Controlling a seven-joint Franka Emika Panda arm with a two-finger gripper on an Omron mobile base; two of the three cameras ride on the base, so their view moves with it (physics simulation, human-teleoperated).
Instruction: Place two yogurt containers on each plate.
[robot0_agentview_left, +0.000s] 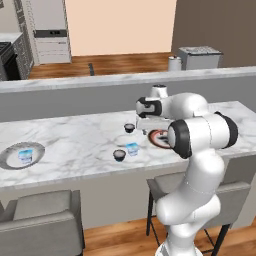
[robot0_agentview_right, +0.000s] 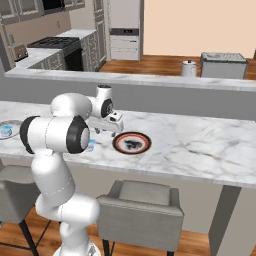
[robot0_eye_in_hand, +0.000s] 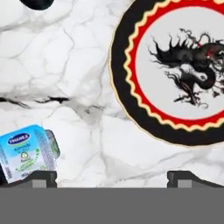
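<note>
Gripper (robot0_eye_in_hand: 112, 179) hangs wide open and empty; next job looks like grabbing the light blue-and-white yogurt cup (robot0_eye_in_hand: 27, 152) beside its left finger, for the round black-and-red-rimmed dragon plate (robot0_eye_in_hand: 183, 70) ahead.

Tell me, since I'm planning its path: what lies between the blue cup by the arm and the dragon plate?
Nothing: in the hand view, bare marble separates the blue cup from the dragon plate.

Black-and-red zigzag-rimmed plate (robot0_eye_in_hand: 127, 100) with black dragon, light blue-and-white yogurt cup (robot0_eye_in_hand: 26, 152), grey-veined white marble counter (robot0_eye_in_hand: 70, 65).
</note>
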